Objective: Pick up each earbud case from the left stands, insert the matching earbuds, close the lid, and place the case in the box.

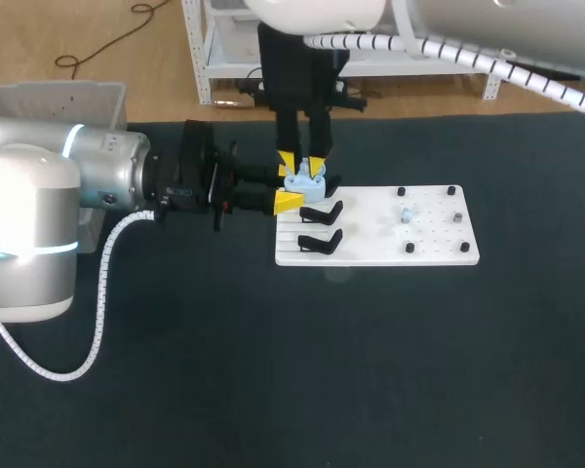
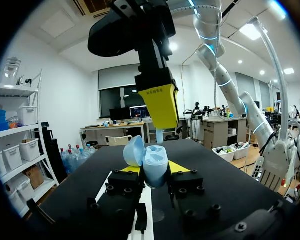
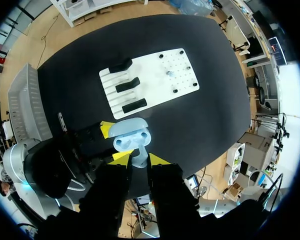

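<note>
A light blue earbud case (image 1: 303, 181) is off the stands, gripped from both sides by my left gripper (image 1: 291, 188). In the left wrist view the case (image 2: 155, 167) sits between the yellow tips of the left gripper (image 2: 154, 170), its lid (image 2: 134, 150) swung open. My right gripper (image 1: 301, 164) hangs straight above it, shut on a light blue earbud (image 3: 138, 157) whose lower end is at the case's open top (image 3: 132, 135). Another earbud (image 1: 408, 214) lies on the white board (image 1: 439, 249).
Three empty black stands (image 1: 321, 213) (image 1: 319, 241) sit on the board's left part, and black pegs (image 1: 451, 191) mark its right part. A grey box (image 1: 54, 97) stands at the table's far left corner, behind my left arm.
</note>
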`<state>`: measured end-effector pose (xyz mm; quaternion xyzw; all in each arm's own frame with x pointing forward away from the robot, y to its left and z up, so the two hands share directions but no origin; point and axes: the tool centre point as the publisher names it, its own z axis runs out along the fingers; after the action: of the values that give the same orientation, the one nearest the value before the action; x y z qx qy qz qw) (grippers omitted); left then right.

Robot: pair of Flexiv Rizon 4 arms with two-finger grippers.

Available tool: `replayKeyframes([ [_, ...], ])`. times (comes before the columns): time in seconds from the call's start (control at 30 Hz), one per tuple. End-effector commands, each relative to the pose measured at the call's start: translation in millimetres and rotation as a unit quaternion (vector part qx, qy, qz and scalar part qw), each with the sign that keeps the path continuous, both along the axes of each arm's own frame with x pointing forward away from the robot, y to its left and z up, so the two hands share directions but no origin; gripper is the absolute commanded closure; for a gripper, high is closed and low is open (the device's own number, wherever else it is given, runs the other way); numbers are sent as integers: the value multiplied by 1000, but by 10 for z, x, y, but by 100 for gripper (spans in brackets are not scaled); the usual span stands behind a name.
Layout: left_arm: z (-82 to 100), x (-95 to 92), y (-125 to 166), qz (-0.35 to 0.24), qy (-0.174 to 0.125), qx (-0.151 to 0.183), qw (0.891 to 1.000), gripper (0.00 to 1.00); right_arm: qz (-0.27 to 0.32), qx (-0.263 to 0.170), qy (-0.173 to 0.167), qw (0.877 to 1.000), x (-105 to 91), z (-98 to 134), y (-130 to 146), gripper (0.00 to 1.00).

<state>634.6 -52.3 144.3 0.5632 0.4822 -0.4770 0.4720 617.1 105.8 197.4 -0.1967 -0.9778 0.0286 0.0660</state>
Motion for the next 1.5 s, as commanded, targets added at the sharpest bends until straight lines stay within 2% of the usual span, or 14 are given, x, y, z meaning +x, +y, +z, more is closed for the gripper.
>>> replayKeyframes([
  [0.03, -6, -10, 1, 2, -1, -1, 1000, 100, -3, 1, 2, 1000, 4, -20, -31, 100],
  [0.7, -6, -10, 1, 2, -1, -1, 1000, 100, -6, 5, 8, 1000, 30, -85, -57, 100],
  [1.5, -6, -10, 1, 2, -1, -1, 1000, 100, -49, 2, 9, 999, 119, -184, -17, 100],
])
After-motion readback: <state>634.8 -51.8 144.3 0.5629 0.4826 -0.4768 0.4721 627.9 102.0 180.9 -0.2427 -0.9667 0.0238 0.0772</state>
